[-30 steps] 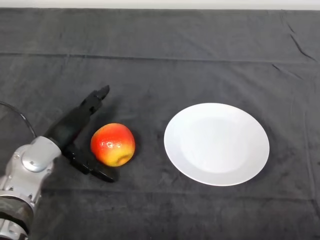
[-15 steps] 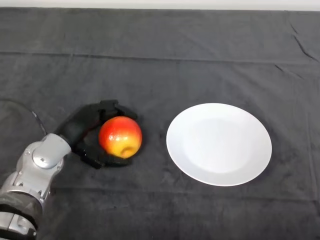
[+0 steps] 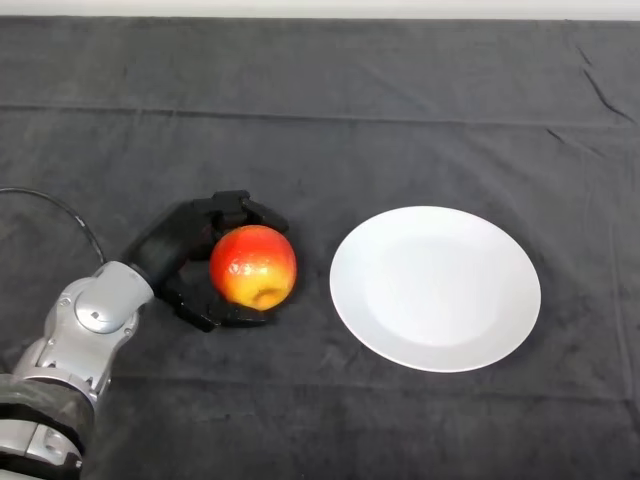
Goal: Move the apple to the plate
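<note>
A red and yellow apple (image 3: pixel 253 266) sits left of centre in the head view. My black left hand (image 3: pixel 185 262) is shut on it: the fingers curl over its far side and the thumb wraps under its near side. I cannot tell whether the apple rests on the cloth or is lifted. A white plate (image 3: pixel 435 287) lies on the dark cloth just right of the apple, with a small gap between them. The plate holds nothing.
The silver-grey arm (image 3: pixel 85 330) comes in from the lower left. The dark cloth (image 3: pixel 330 100) covers the whole table and has faint creases at the far right.
The hand went from open beside the apple to curled round it. Hand and apple have shifted a little to the right, toward the plate.
</note>
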